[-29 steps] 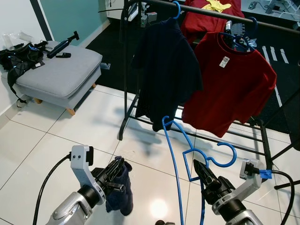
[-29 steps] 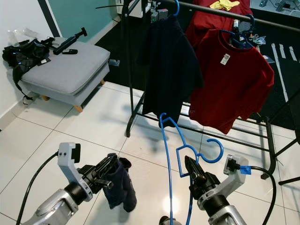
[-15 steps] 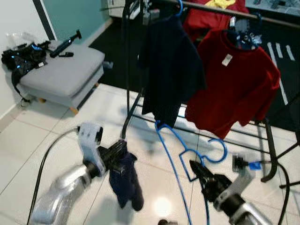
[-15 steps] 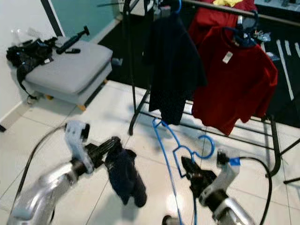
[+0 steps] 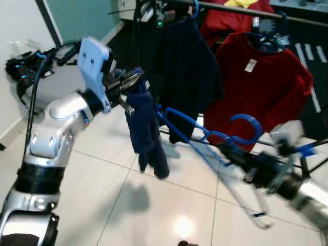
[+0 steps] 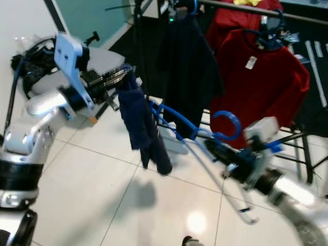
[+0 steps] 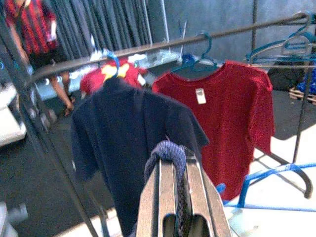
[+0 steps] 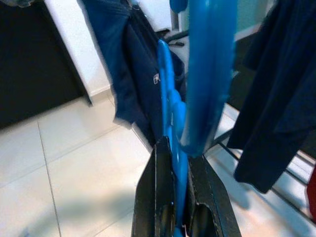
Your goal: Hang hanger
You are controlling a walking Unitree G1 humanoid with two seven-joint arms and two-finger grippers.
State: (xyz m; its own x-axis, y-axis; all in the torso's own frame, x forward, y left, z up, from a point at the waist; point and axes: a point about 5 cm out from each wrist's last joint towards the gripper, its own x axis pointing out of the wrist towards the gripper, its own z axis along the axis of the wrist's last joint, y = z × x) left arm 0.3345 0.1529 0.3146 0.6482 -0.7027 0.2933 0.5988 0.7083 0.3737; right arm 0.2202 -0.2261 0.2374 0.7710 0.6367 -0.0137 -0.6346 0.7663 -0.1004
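- Two arms are up in my left eye view: the left gripper (image 5: pixel 134 82) is raised but still below the rail and pinches the top of a dark blue garment (image 5: pixel 146 130), which hangs straight down from the closed fingers.
- From the same view I see the blue hanger (image 5: pixel 205 134) lying nearly level, its long axis running from the garment on the left across to the right gripper (image 5: pixel 230 152); its hook (image 5: pixel 247 129) curls upward beside that gripper, whose fingers are clamped on the hanger just below the hook. That arm is blurred.
- Behind them stands the black clothes rack (image 5: pixel 246 11) with a navy shirt (image 5: pixel 190 77) and a red shirt (image 5: pixel 259 89) on it; a grey footstool (image 5: pixel 51 84) sits at far left on the white tile floor (image 5: pixel 92 189).
- Through the right eye view I get the same layout: the hanger's far end (image 6: pixel 156 111) reaches in against the hanging garment, but I cannot tell whether it is inside the cloth.
- On the left wrist view, the two fingers (image 7: pixel 160 197) are closed with a fold of dark blue cloth bunched over their tips; the navy and red shirts hang on the rail beyond, and a person stands far back.
- On the right wrist view, the fingers (image 8: pixel 158 197) grip the hanger's blue bar between them, and the bar runs straight away toward the dark garment.
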